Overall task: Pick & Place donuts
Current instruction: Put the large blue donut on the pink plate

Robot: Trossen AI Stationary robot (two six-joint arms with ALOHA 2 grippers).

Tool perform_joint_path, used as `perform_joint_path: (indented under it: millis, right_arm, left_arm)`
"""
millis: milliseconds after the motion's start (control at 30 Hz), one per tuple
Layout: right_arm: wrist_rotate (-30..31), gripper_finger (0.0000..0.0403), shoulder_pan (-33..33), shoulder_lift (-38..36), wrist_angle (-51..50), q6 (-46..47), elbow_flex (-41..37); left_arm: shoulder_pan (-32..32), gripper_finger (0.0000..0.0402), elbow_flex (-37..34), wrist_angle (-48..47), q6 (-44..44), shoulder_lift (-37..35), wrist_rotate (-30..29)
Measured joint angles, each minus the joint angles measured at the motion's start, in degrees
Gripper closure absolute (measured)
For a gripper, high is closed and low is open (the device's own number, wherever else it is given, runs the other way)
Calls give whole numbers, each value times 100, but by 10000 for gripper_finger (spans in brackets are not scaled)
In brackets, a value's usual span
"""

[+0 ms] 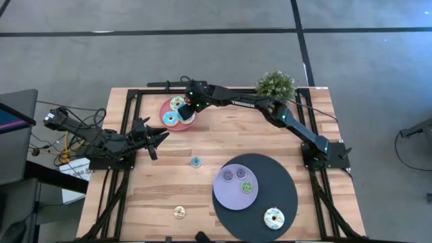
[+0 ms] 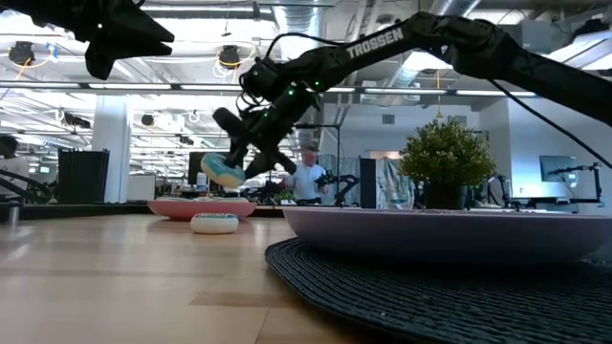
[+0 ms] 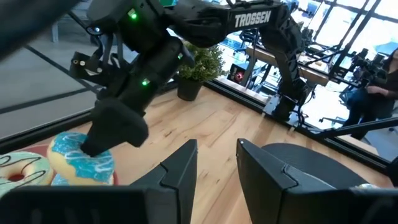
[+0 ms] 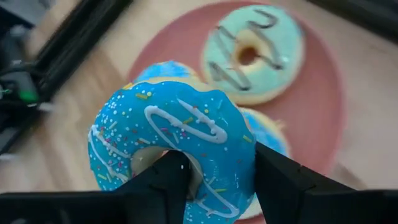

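Observation:
My right gripper (image 1: 186, 111) reaches to the pink plate (image 1: 166, 113) at the far left and is shut on a blue sprinkled donut (image 4: 171, 143), also seen in the low view as a blue donut (image 2: 222, 172) above the plate. Other donuts lie flat on that plate, among them a pale aqua one with dark drizzle (image 4: 252, 56). A small teal donut (image 1: 196, 162) and a tan one (image 1: 179, 212) lie on the bare wood. Small donuts (image 1: 248, 187) sit on the lavender plate (image 1: 226, 196); a white donut (image 1: 274, 217) lies on the black mat (image 1: 283, 182). My left gripper (image 3: 217, 168) waits open at the left edge. My right gripper has one finger (image 4: 163, 182) in the blue donut's hole and the other (image 4: 281, 182) against its outer rim, pinching the ring's wall (image 4: 217, 174) between them. The fingers slant down from the table's right side. The donut is tilted and hangs clear above the pink plate.
A potted plant (image 1: 275, 84) stands at the far edge right of the pink plate. Black frame rails (image 1: 128, 121) run along the table's sides. Bare wood (image 1: 223, 135) lies between the pink plate and the black mat.

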Motion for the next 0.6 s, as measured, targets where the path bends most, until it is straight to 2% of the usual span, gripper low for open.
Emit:
perform_joint_path:
  millis: [600]
  right_arm:
    - [114, 179, -55, 2, -132, 3, 2]
  left_arm:
    - [0, 297, 0, -142, 192, -3, -158]
